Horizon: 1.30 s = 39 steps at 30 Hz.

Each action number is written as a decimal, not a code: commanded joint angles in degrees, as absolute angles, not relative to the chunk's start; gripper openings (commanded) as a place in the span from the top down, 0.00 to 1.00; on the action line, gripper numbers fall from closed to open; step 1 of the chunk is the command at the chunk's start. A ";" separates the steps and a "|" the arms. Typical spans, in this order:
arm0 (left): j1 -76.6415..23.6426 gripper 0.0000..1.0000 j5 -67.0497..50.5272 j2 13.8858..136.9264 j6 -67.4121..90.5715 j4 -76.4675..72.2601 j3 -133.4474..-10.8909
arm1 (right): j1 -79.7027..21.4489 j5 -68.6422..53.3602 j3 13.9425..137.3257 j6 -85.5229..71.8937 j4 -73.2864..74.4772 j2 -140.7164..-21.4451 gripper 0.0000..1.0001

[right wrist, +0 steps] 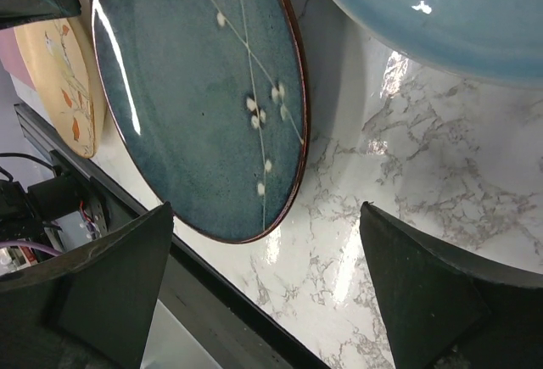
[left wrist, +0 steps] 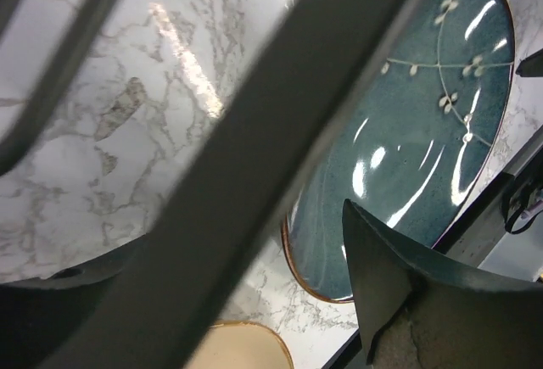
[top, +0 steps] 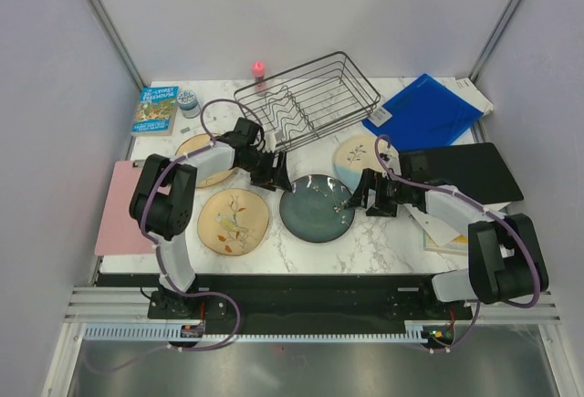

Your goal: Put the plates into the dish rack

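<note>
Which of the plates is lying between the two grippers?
The dark teal plate: it alone is flanked by the left gripper and the right gripper. The other three lie off to the sides.

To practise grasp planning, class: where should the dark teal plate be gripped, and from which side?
Grip the rim at its right edge, coming in low from the right. The dark teal plate lies flat on the table, so only its thin, slightly raised rim fits between fingers. The open right pincer sits beside that edge.
</note>
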State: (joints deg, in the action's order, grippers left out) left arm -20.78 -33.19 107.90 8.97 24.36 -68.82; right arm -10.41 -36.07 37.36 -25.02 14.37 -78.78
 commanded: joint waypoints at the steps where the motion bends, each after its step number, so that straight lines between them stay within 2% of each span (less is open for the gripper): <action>1: -22.50 0.28 -34.28 107.76 7.73 23.29 -69.26 | -10.64 -36.91 40.43 -22.50 13.36 -80.94 0.02; 4: -22.67 0.30 -34.10 107.05 7.82 23.20 -67.85 | -10.81 -37.26 40.25 -23.20 11.79 -81.65 0.02; 8: -22.76 0.42 -34.45 106.44 7.21 23.11 -65.75 | -12.65 -37.18 39.29 -23.47 9.50 -82.26 0.02; 10: -22.85 0.43 -34.37 105.91 7.29 23.03 -64.69 | -13.97 -37.26 38.76 -24.52 8.09 -82.88 0.02; 13: -23.20 0.55 -35.68 104.94 6.34 23.11 -62.76 | -15.20 -37.01 37.53 -24.87 6.77 -83.23 0.02; 14: -23.38 0.63 -36.12 104.68 5.98 22.85 -62.23 | -15.29 -36.91 37.18 -25.31 6.25 -83.32 0.02; 17: -23.73 0.73 -39.01 104.68 4.66 22.42 -61.61 | -15.21 -36.21 36.21 -26.01 4.49 -84.11 0.02; 20: -23.73 0.98 -41.22 104.07 3.17 22.24 -60.74 | -15.29 -36.74 35.60 -26.10 3.25 -84.73 0.02; 30: -22.06 0.98 -45.61 95.54 -5.62 21.62 -55.37 | -15.38 -38.14 33.31 -23.12 0.97 -82.88 0.02; 34: -22.15 0.98 -46.32 93.96 -5.89 20.83 -55.81 | -15.73 -42.96 34.79 -16.73 0.53 -85.60 0.02; 39: -22.24 0.98 -46.23 92.90 -6.41 20.65 -57.57 | -19.68 -47.37 39.46 -7.13 6.06 -90.34 0.10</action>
State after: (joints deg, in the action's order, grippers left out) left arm -22.26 -43.79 95.79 -1.93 21.82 -55.44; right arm -16.97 -42.57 35.94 -17.19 2.87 -87.00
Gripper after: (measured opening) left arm 0.044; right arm 0.912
